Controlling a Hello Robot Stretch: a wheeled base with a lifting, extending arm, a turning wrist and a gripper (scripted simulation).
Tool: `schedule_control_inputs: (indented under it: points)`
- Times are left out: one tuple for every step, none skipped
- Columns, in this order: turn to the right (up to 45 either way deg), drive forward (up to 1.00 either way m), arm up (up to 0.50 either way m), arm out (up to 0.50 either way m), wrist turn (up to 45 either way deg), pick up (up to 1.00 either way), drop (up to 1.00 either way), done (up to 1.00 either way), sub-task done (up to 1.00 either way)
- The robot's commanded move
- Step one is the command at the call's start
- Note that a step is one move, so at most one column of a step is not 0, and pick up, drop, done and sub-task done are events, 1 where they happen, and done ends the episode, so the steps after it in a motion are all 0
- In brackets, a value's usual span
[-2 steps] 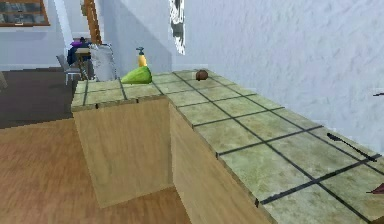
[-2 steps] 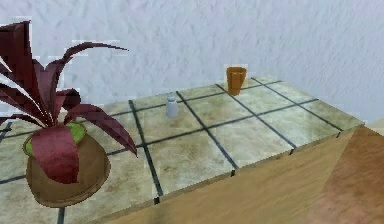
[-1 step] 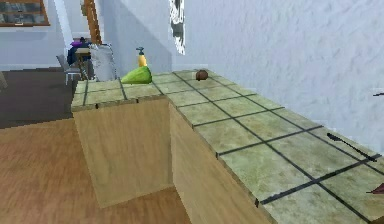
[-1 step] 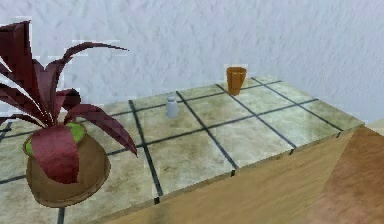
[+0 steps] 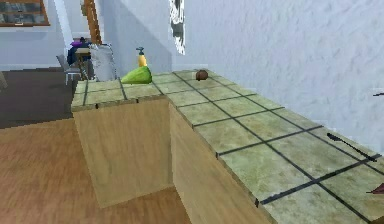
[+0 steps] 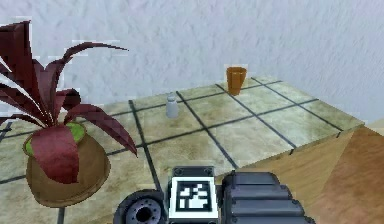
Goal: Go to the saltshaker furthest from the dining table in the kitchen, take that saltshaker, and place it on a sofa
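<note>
On the green-tiled tabletop (image 6: pixel 285 115), a small white saltshaker (image 6: pixel 172 107) stands near a red-leaved potted plant (image 6: pixel 58 148); reaching might snag its leaves. Jaws' spread: cannot tell.

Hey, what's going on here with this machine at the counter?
A wheeled robot stands beside a tiled kitchen counter. A small pale saltshaker stands on it, between a red-leaved potted plant and an orange cup. The arm's tip with its pincer shows low at the near edge, short of the shaker; whether it holds anything can't be told. Ahead, the counter also carries a green pear-shaped thing, a yellow bottle and a small brown thing.
</note>
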Motion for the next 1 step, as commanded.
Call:
schedule_control_inputs:
  points:
    - [0.0, 0.00, 0.00, 0.46, 0.0, 0.00, 0.00, 0.00, 0.00]
